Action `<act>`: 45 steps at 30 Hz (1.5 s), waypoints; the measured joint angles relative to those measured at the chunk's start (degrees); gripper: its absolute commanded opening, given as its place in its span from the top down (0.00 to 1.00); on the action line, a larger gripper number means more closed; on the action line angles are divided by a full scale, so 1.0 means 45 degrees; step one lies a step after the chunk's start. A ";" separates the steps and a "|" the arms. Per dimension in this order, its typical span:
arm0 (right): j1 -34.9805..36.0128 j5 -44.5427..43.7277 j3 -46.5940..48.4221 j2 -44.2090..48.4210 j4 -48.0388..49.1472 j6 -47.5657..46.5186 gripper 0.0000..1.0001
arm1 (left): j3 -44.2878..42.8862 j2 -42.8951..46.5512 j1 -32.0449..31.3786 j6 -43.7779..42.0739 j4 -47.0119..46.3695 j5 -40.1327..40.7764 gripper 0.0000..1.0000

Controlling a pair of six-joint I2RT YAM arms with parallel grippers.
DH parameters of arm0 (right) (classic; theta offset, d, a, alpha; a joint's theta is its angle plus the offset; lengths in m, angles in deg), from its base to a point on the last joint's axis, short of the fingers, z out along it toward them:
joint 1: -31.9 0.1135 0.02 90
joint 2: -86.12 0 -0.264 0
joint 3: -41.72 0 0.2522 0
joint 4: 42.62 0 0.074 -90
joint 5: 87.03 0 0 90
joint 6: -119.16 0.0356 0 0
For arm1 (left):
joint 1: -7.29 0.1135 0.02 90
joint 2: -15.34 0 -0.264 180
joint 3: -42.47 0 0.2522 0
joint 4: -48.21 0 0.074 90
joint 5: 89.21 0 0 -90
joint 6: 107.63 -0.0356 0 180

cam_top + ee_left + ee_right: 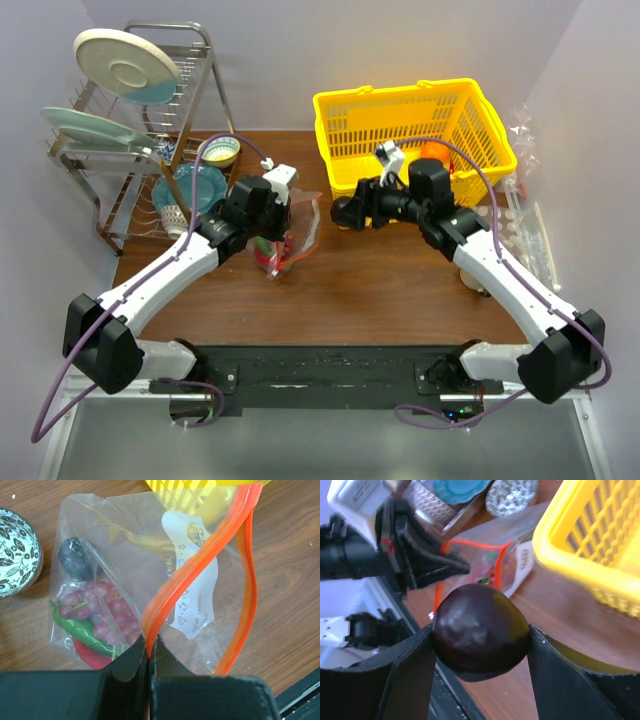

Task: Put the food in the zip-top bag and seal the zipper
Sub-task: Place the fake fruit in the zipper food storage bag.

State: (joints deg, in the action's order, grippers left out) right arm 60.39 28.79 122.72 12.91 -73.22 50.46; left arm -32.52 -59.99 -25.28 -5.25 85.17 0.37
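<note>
The clear zip-top bag (298,232) lies on the table left of centre, mouth open. My left gripper (149,642) is shut on its red-orange zipper strip (200,565), pinching one edge. Inside the bag are pinkish grapes (107,612), a long green vegetable (80,629), a red piece and a dark round piece (75,557). My right gripper (480,630) is shut on a dark purple-black round fruit (480,627) and holds it above the table just right of the bag (487,562); it also shows in the top view (345,212). An orange (432,152) lies in the basket.
A yellow basket (400,105) stands at the back right, close behind my right gripper. A dish rack (150,130) with plates and bowls stands at the back left. A patterned bowl (15,550) sits beside the bag. Crinkled clear packaging (525,200) lies along the right edge.
</note>
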 measured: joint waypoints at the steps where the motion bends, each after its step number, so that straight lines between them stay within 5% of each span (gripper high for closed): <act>1: 0.0063 0.0175 -0.0486 0.0199 0.0418 0.0199 0.59 | 0.0000 0.0024 0.0000 0.0000 0.0000 -0.0005 1.00; 8: 0.1433 0.0515 -0.2803 0.0087 0.2769 0.1506 0.59 | 0.0000 0.0141 0.0019 0.0000 0.0000 -0.0112 1.00; 25: 0.2710 -0.1156 -0.1875 -0.2511 0.4983 0.2093 0.55 | 0.0005 0.0510 0.0180 0.0015 -0.0015 -0.0913 1.00; 34: 0.2798 -0.2540 -0.1724 -0.2807 0.5202 0.2409 0.34 | 0.0034 0.0685 0.0612 0.0112 -0.0219 -0.1953 1.00; 38: 0.2905 -0.2919 -0.1549 -0.2900 0.5173 0.2589 0.01 | 0.0121 0.0772 0.1025 0.0146 -0.0432 -0.2739 1.00; 45: 0.3118 -0.3206 -0.1409 -0.2803 0.4988 0.2759 0.01 | 0.0257 0.0840 0.1462 0.0393 -0.0714 -0.3866 1.00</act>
State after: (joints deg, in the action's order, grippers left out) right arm 74.42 14.37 116.38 0.30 -50.77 62.87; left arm -31.36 -56.21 -18.70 -3.48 81.96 -17.03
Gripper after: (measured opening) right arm 0.986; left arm 0.016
